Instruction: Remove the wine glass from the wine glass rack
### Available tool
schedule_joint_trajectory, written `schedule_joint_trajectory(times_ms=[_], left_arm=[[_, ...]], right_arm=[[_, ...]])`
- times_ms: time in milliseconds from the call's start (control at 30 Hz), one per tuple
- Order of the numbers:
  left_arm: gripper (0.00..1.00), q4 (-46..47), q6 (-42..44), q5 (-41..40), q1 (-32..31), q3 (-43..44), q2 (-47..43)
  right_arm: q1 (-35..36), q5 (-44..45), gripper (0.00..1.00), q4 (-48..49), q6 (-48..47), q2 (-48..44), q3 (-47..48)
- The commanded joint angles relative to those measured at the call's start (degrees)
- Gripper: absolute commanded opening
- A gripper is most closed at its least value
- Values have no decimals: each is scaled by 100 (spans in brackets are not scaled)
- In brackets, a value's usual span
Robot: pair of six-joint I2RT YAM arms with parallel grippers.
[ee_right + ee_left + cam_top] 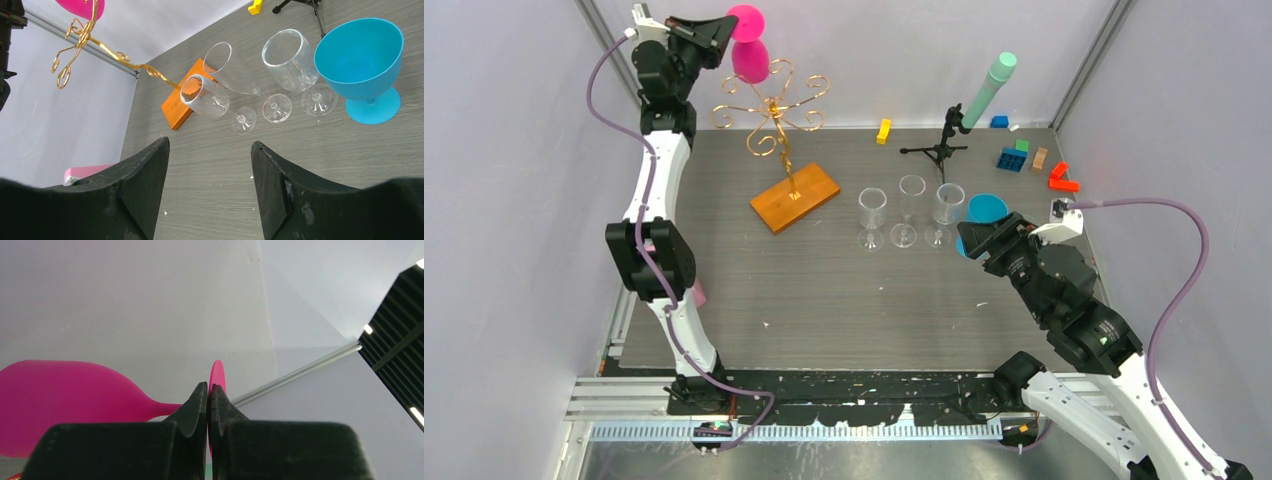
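Note:
The pink wine glass hangs foot-up at the top left of the gold wire rack, whose orange base lies on the table. My left gripper is shut on the glass's foot. In the left wrist view the jaws pinch the thin pink foot disc, with the bowl to the left. In the right wrist view a gold arm crosses in front of the pink bowl; I cannot tell if they touch. My right gripper is open and empty, high over the table.
Three clear glasses stand in a row mid-table, with a blue goblet just right of them, beside my right gripper. A black tripod with a teal cylinder stands behind. Coloured blocks lie at the back right.

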Motion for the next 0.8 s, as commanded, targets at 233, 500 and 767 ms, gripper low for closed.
schedule_joint_trajectory(times_ms=[233, 500, 767], left_arm=[[0, 1913, 191, 470, 4, -282, -907], [0, 2729, -1261, 543, -17, -1209, -1855], [0, 2371, -2402, 803, -377, -2216, -2912]], right_arm=[[27, -638, 76, 752, -217, -45, -153], [28, -1212, 80, 1553, -85, 44, -203], [25, -1892, 80, 2800, 364, 378, -259]])
